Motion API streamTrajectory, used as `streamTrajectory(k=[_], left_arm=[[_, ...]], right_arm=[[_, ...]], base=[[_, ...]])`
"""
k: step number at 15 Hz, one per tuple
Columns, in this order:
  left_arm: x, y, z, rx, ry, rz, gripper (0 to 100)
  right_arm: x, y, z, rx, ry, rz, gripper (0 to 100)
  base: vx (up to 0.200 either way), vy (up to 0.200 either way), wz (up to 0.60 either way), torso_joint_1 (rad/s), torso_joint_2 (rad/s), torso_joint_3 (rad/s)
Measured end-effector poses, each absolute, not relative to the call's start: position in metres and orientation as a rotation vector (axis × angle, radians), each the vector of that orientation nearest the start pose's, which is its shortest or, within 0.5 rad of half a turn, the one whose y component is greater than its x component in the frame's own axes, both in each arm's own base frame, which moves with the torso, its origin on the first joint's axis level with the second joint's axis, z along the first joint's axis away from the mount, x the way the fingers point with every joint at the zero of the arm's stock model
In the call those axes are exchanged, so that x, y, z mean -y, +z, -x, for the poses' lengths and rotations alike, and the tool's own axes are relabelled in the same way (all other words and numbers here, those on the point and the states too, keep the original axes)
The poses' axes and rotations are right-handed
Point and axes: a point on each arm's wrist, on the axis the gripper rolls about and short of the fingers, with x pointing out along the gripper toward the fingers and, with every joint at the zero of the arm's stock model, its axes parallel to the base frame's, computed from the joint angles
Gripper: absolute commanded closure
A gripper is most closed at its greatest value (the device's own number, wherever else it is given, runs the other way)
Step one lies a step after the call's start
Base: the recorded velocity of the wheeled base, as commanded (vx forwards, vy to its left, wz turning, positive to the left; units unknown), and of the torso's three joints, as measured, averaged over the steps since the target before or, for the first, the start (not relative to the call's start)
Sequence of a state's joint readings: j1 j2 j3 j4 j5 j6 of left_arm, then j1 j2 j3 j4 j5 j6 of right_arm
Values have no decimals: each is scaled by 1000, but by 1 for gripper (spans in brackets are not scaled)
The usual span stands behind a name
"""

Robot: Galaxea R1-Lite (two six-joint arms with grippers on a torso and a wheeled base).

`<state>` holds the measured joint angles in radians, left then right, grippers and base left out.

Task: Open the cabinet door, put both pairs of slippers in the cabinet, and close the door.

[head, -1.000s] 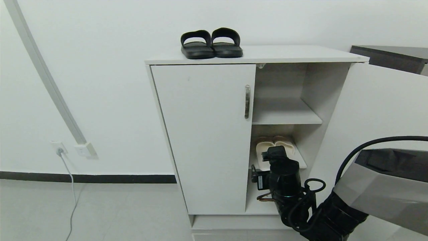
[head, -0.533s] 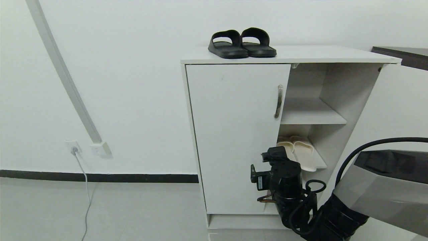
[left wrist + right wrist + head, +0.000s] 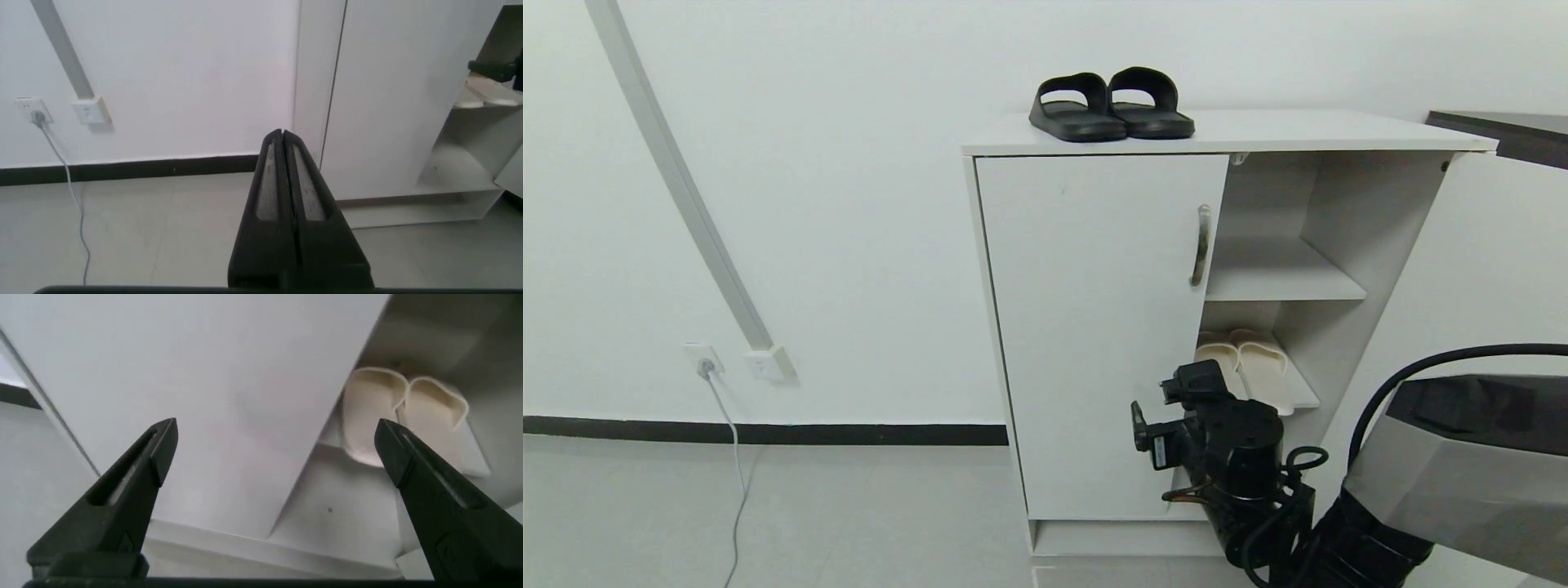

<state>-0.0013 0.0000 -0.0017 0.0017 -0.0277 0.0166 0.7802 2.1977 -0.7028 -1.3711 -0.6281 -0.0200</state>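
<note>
A pair of black slippers [image 3: 1111, 104] stands on top of the white cabinet [image 3: 1307, 131]. Its left door [image 3: 1094, 327] is shut and its right door [image 3: 1494, 269] is swung wide open. A pair of cream slippers [image 3: 1250, 367] lies on the lower shelf inside, seen as cream slippers [image 3: 404, 412] in the right wrist view. My right gripper [image 3: 1168, 404] hangs open and holds nothing, low in front of the left door's inner edge, short of that shelf; the same right gripper [image 3: 276, 433] has its jaws spread wide. My left gripper [image 3: 282, 139] is shut on nothing, low over the floor left of the cabinet.
An upper shelf [image 3: 1282, 282] sits above the cream pair. A wall socket with a hanging cable [image 3: 704, 359] and a slanted grey conduit [image 3: 678, 180] are on the wall to the left. A dark surface [image 3: 1503, 131] lies behind the cabinet at right.
The head camera has swung left, so the cabinet sits further right in the picture. Against the cabinet, my right gripper has come away from the shelf opening toward the left door.
</note>
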Motion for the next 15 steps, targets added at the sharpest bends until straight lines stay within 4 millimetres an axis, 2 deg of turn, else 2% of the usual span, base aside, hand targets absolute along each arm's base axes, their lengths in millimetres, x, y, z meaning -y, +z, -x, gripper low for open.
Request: streamTrajectory(k=[5,9,15], left_arm=[[1,76,23,0,-29,-16,100],[1,76,23,0,-30,-17,100],[1,76,23,-1,-30,-16,100]], right_arm=[[-248,64,-263,-73,175,101,0],[-253,68,-258,-50,219,83,0],[-251,68,-254,-55,230,86,0]], base=[[0,0,0,3,-13,-30],[0,0,0,35,-371,-317],[0,0,0,113,-453,-349]])
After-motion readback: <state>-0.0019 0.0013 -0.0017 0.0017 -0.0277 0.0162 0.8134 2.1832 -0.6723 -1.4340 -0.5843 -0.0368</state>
